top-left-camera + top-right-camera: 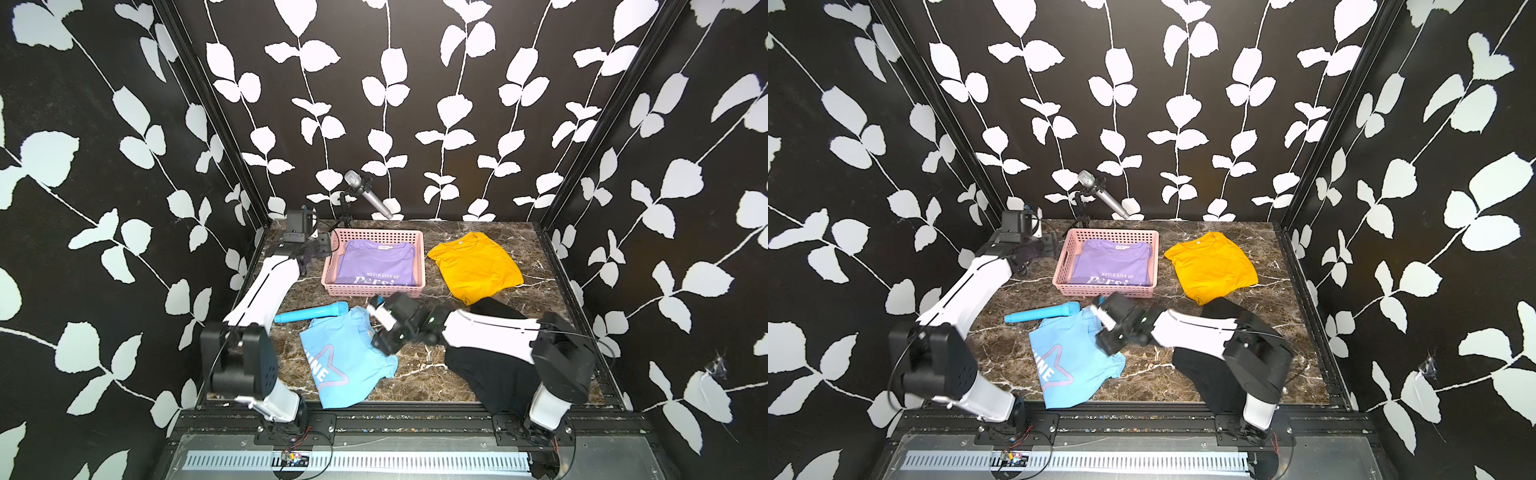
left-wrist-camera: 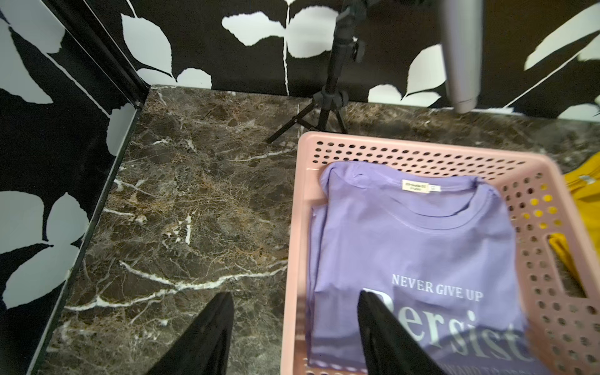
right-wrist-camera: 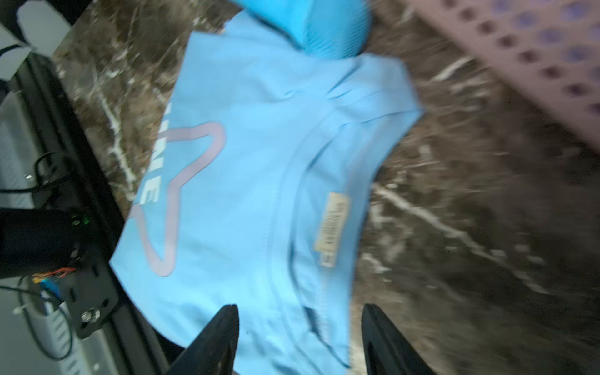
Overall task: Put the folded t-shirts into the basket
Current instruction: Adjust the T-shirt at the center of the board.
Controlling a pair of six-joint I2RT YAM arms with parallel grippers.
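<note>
The pink basket (image 1: 332, 266) (image 1: 1064, 266) (image 2: 293, 227) stands at the back of the table with the lilac "Persist" t-shirt (image 1: 376, 264) (image 1: 1113, 264) (image 2: 412, 246) lying folded inside it. My left gripper (image 2: 295, 293) (image 1: 320, 245) hangs open above the basket's left rim, holding nothing. The light blue star-print t-shirt (image 1: 340, 365) (image 1: 1071, 365) (image 3: 253, 181) lies at the front. My right gripper (image 3: 300, 306) (image 1: 384, 345) is open just over its collar edge. The mustard t-shirt (image 1: 476, 264) (image 1: 1212, 264) lies right of the basket. The black t-shirt (image 1: 490, 374) (image 1: 1208, 374) is partly hidden under my right arm.
A blue cylinder (image 1: 311, 312) (image 1: 1042, 312) (image 3: 311, 26) lies against the far edge of the light blue shirt. A silver microphone on a small tripod (image 1: 368, 193) (image 1: 1102, 193) (image 2: 337, 65) stands just behind the basket. Patterned walls close three sides.
</note>
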